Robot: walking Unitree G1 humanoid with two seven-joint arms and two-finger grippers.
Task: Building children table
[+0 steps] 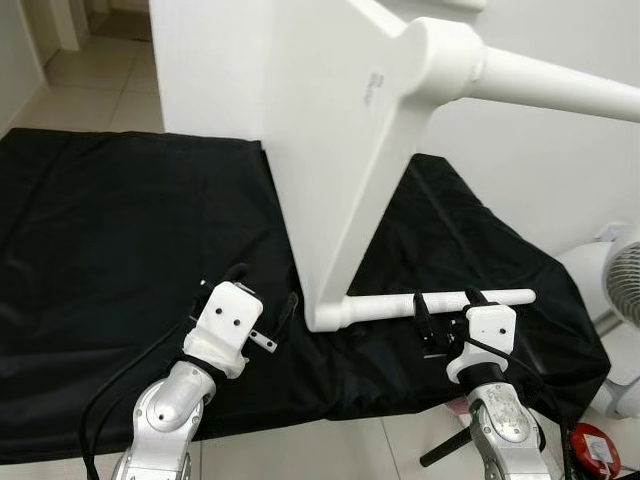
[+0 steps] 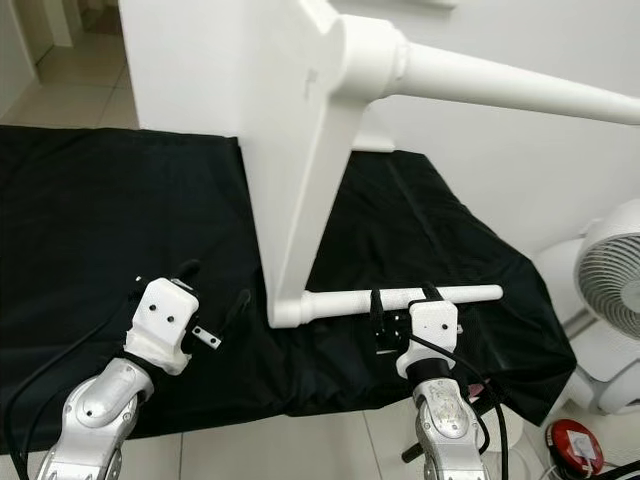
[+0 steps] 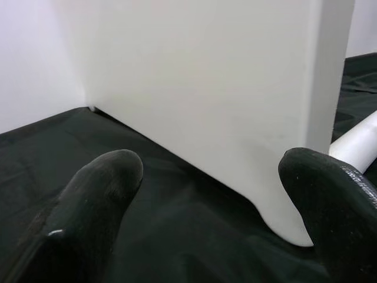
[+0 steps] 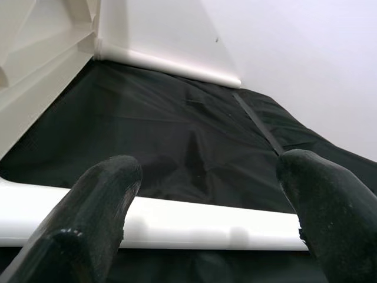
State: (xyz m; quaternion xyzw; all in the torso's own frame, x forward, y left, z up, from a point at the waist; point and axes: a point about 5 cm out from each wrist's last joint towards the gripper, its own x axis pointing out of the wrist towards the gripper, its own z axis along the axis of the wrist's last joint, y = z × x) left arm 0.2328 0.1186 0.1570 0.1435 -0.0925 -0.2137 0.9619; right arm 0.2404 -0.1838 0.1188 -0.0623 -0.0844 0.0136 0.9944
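Note:
A white tabletop panel [image 1: 330, 130] stands on its edge on a black cloth [image 1: 120, 230]. White round legs stick out of it to the right, among them an upper leg [image 1: 560, 85] high in the air and a lower leg [image 1: 385, 307] just above the cloth. My right gripper [image 1: 448, 303] is open, its fingers spread along the length of the lower leg [image 4: 177, 221]. My left gripper [image 1: 265, 290] is open near the panel's bottom corner [image 3: 283, 218], apart from it, holding nothing.
The black cloth covers a low platform whose front edge lies just before my arms. A white fan [image 1: 620, 280] stands at the right, with a red object [image 1: 595, 448] on the floor below it. White wall [image 1: 520, 170] behind; tiled floor [image 1: 90, 90] at the far left.

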